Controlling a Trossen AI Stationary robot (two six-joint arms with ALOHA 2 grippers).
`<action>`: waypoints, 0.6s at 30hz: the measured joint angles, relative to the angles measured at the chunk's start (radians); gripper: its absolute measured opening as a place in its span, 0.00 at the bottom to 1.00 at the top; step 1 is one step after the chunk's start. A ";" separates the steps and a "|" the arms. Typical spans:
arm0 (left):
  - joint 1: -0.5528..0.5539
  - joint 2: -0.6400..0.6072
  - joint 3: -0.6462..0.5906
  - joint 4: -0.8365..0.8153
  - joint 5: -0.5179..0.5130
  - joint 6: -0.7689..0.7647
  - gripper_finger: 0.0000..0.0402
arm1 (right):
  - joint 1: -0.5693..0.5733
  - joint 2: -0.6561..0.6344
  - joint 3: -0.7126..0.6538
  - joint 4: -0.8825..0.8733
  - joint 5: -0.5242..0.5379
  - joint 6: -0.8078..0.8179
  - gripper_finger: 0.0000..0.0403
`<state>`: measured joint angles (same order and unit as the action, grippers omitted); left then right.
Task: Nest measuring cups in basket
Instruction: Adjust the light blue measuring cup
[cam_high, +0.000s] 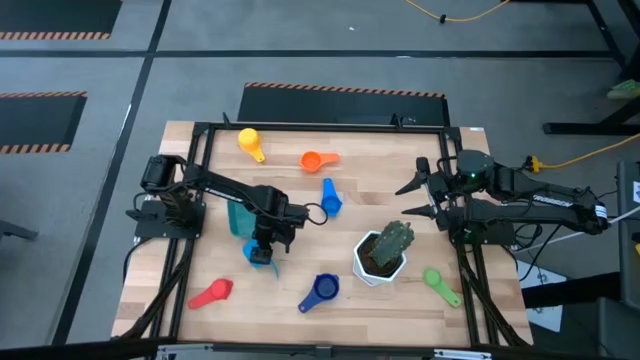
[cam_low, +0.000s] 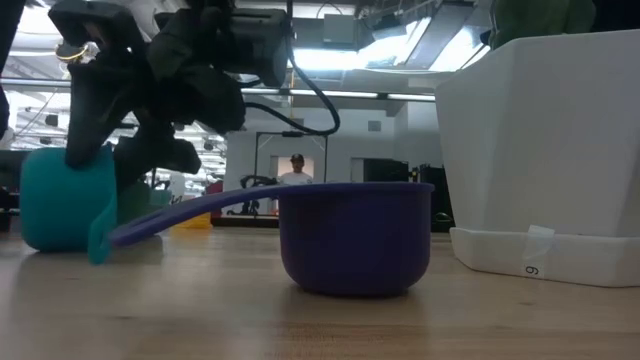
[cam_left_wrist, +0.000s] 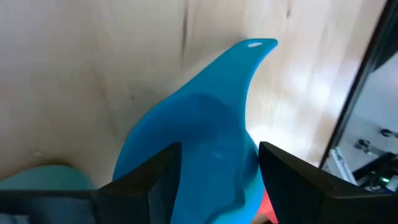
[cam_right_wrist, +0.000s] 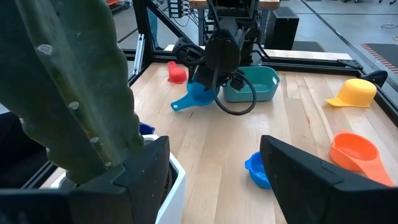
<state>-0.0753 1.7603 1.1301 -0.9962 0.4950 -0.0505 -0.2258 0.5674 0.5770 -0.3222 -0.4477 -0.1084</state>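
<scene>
Near edge of the table (cam_high: 330, 320), as I read it from above:

- Red cup (cam_high: 212, 293), near-left, lying alone on bare wood.
- Dark blue cup (cam_high: 320, 290), near-centre, bowl up; in the low view (cam_low: 355, 237) I see its handle pointing toward the left arm. I cannot see inside it.
- White pot (cam_high: 366, 270) with a green plant (cam_high: 392, 243), just right of the dark blue cup.
- Green cup (cam_high: 440, 284), near-right, close to the table's right edge.

Middle:

- My left hand (cam_high: 262, 252) is part open around a light blue cup (cam_high: 260, 255); the left wrist view shows the fingers (cam_left_wrist: 152, 180) either side of its bowl (cam_left_wrist: 199, 137), handle pointing away. The right wrist view shows the cup (cam_right_wrist: 198, 94) tilted, just off the wood.
- Teal basket (cam_high: 240, 217), touching or just behind that hand; I see nothing in it from the right wrist view (cam_right_wrist: 255, 84).
- Mid-blue cup (cam_high: 329, 196), centre, apart from the rest.
- My right hand (cam_high: 412, 198) waits with fingers spread, at the right side, behind the pot.

Far:

- Orange cup (cam_high: 314, 159) and yellow cup (cam_high: 249, 143), both near the far edge.

Open room: bare wood lies between the basket and the pot, and along the near-left corner.
</scene>
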 joint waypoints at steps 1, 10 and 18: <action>0.000 0.000 0.000 0.000 -0.009 0.000 0.52 | 0.000 0.000 0.000 0.000 0.000 0.000 0.63; -0.016 0.000 0.000 0.000 -0.010 0.017 0.49 | 0.000 0.000 0.000 0.000 0.000 0.000 0.63; -0.056 0.000 0.000 0.000 -0.001 0.018 0.34 | 0.000 0.000 0.000 0.000 0.000 -0.001 0.63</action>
<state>-0.1314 1.7603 1.1297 -0.9966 0.4942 -0.0322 -0.2260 0.5674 0.5770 -0.3225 -0.4473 -0.1089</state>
